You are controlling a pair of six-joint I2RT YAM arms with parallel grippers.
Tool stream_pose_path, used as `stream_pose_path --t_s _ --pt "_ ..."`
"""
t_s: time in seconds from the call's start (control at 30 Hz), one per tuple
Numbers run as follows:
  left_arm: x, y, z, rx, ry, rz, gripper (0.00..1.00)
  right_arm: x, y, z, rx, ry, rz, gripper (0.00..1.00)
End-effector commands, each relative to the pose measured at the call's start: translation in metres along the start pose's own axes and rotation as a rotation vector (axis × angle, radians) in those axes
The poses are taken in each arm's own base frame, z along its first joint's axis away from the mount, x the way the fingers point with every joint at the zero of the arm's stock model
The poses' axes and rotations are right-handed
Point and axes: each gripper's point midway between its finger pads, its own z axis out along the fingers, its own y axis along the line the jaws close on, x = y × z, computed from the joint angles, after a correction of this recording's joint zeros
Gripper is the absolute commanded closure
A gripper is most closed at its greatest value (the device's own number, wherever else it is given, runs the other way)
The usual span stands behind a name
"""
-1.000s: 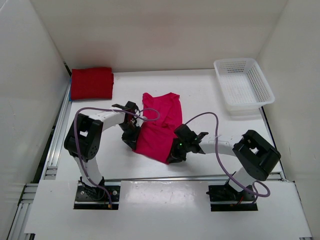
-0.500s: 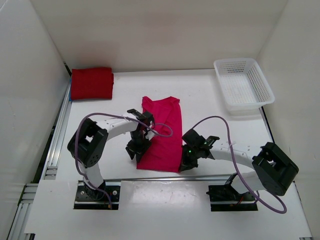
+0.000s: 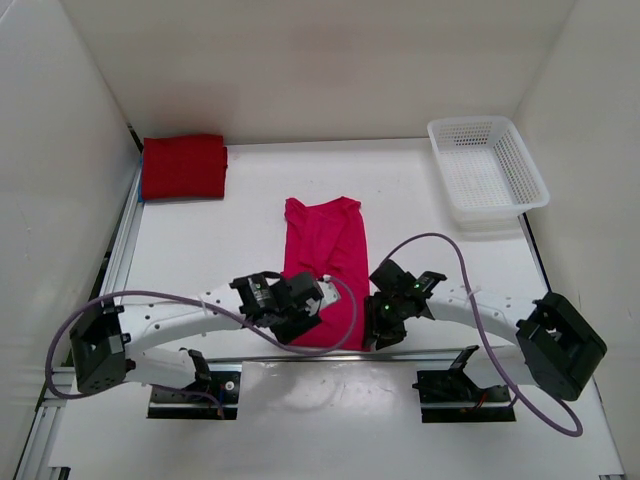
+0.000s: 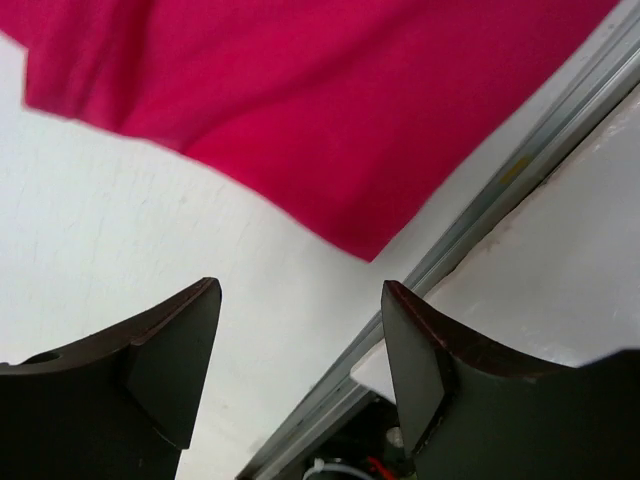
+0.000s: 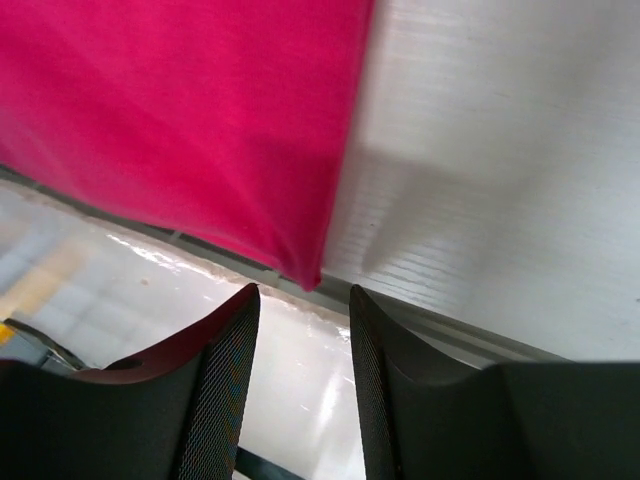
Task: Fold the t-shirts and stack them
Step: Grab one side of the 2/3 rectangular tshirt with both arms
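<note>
The pink-magenta t-shirt (image 3: 325, 250) lies flat as a long narrow strip down the middle of the table, its near end at the front rail. My left gripper (image 3: 300, 322) hovers over its near left corner, open and empty; the left wrist view shows the cloth (image 4: 330, 100) just beyond the gripper (image 4: 300, 290). My right gripper (image 3: 381, 333) is at the near right corner, open, with the shirt's corner (image 5: 180, 120) just ahead of the gripper (image 5: 303, 292), not held. A folded dark red t-shirt (image 3: 183, 166) rests at the back left, a blue edge showing under it.
A white mesh basket (image 3: 530, 165) stands at the back right. The metal front rail (image 4: 520, 170) and the white base board run right under both grippers. White walls enclose the table on three sides.
Both grippers dragged the pink shirt's near end toward the front edge, straightening it into a long strip, then opened and let go. The left arm stretched out low to the left.
</note>
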Motion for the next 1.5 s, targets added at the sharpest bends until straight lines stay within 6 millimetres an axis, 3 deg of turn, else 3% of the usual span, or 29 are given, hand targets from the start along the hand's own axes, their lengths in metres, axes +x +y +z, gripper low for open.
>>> stream_pose_path --t_s 0.0,0.1,0.2,0.27,0.5,0.77,0.9,1.03,1.1,1.17,1.2,1.23,1.27,1.3,1.37,1.4,1.47 --pt "-0.008 -0.008 0.018 -0.029 -0.042 0.037 0.24 -0.01 0.011 -0.009 -0.045 -0.049 0.004 0.54" --pt "-0.01 -0.02 0.029 0.012 -0.054 0.044 0.21 -0.015 0.017 -0.008 -0.066 -0.068 0.017 0.54" --pt "-0.015 -0.015 0.042 -0.025 -0.02 0.043 0.19 -0.02 0.024 -0.009 -0.095 -0.082 0.017 0.54" --pt "-0.001 -0.015 0.048 -0.009 0.09 0.051 0.21 -0.019 0.022 -0.006 -0.086 -0.074 0.021 0.54" --pt "0.029 -0.019 0.06 -0.002 0.137 0.061 0.19 -0.012 0.014 0.002 -0.07 -0.045 0.04 0.53" --pt "0.031 -0.025 0.067 0.09 0.176 0.0 0.26 -0.007 0.011 0.007 -0.06 -0.008 0.05 0.52" --pt "0.032 -0.023 0.058 0.101 0.252 0.002 0.28 -0.009 0.011 0.006 -0.051 -0.014 0.041 0.52" --pt "0.013 -0.013 0.033 0.145 0.278 -0.058 0.16 -0.01 0.012 0.005 -0.057 -0.02 0.038 0.52" --pt "-0.004 -0.012 0.021 0.202 0.22 -0.107 0.13 -0.011 0.012 0.003 -0.057 -0.033 0.035 0.52" --pt "-0.03 0.006 0.005 0.232 0.067 -0.208 0.11 -0.013 0.013 0.002 -0.058 -0.046 0.041 0.52" --pt "-0.033 0.011 0.002 0.256 0.012 -0.248 0.09 -0.016 0.013 0.0 -0.055 -0.066 0.049 0.52" --pt "-0.035 0.03 0.0 0.264 -0.054 -0.335 0.08 -0.017 0.015 -0.003 -0.067 -0.077 0.044 0.52" --pt "-0.027 0.031 -0.006 0.282 -0.129 -0.371 0.04 -0.016 0.01 0.0 -0.048 -0.082 0.06 0.52" --pt "-0.039 0.026 -0.011 0.366 -0.239 -0.387 0.02 -0.019 0.012 -0.003 -0.055 -0.1 0.068 0.52" --pt "-0.033 0.025 -0.013 0.353 -0.309 -0.383 0.01 -0.017 0.005 -0.002 -0.044 -0.116 0.082 0.52" --pt "-0.038 0.011 -0.017 0.422 -0.344 -0.359 0.01 -0.019 0.005 -0.004 -0.042 -0.131 0.081 0.52" --pt "-0.02 -0.009 -0.004 0.506 -0.287 -0.365 0.01 -0.016 0.002 -0.002 -0.045 -0.132 0.1 0.52"
